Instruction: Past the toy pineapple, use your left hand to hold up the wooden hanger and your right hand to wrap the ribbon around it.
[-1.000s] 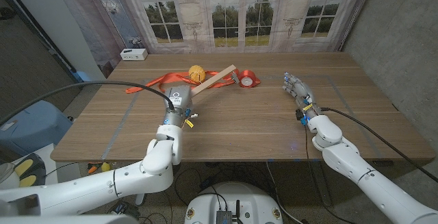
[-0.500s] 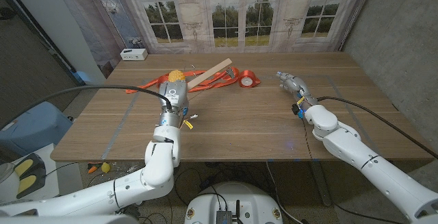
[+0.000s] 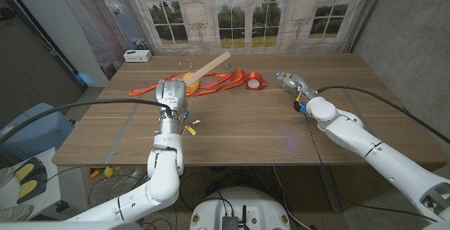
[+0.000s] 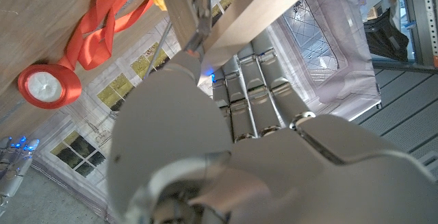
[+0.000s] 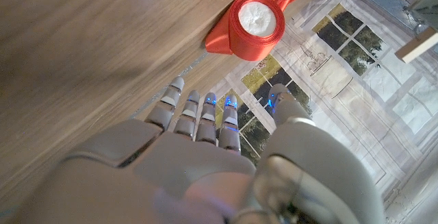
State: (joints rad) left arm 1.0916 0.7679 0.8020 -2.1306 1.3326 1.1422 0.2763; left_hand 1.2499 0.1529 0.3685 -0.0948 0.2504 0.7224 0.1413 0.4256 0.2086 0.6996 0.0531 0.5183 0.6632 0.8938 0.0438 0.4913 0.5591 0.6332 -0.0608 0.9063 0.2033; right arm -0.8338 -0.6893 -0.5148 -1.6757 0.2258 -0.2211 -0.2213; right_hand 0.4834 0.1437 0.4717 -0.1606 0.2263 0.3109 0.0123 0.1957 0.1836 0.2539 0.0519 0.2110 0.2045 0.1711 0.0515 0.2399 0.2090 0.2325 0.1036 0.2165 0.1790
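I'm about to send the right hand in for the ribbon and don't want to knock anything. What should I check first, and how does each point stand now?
1. Left hand grips the wooden hanger: ok; the far end is raised off the table.
2. Right hand free to grasp: ok; fingers apart, holding nothing.
3. Ribbon spool within easy reach: ok; it lies on the table just left of the right hand, apart from it.
4. Path from hand to spool free of other things: ok; bare wooden table between them.
5. Loose ribbon clear of the hanger: cannot tell; it runs beneath it.
6. Toy pineapple out of the way: cannot tell; mostly hidden behind the left hand.
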